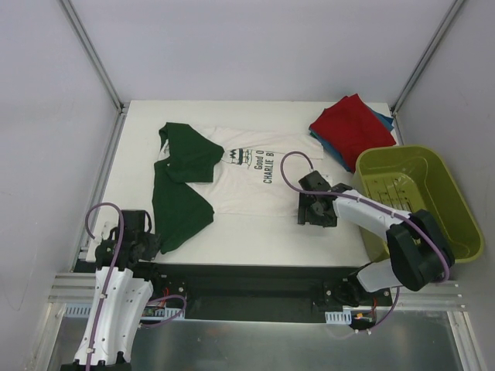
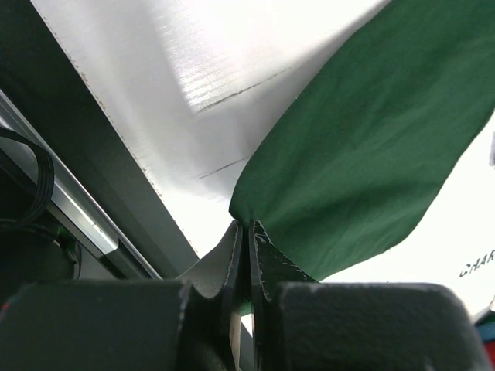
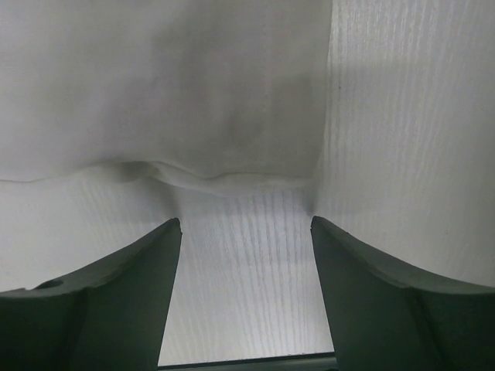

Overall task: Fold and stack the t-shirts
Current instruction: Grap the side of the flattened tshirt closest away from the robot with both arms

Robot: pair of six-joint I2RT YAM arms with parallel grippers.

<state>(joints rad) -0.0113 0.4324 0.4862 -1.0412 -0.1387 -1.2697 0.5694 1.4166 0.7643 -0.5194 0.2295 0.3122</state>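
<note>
Nearest the arm bases, the left gripper (image 1: 145,241) sits at the front-left table edge. Only the left wrist view shows its state: fingers (image 2: 263,255) pressed together, pinching a dark green edge of the cream-white t-shirt with dark green sleeves and black chest lettering (image 1: 236,182). That shirt lies spread on the white table (image 1: 255,239), partly folded on its left side.

Further in, the right gripper (image 1: 303,209) rests low at the shirt's right edge. Its wrist camera alone shows the two fingers (image 3: 131,270) spread apart, holding nothing, with a rumpled cream hem just beyond their tips.

Only the overhead view takes in the whole far right: one olive-green plastic basket (image 1: 458,224), and behind it a folded red t-shirt (image 1: 352,124) on a folded teal-blue t-shirt (image 1: 385,118).

Count: three shirts, one basket, two grippers.
</note>
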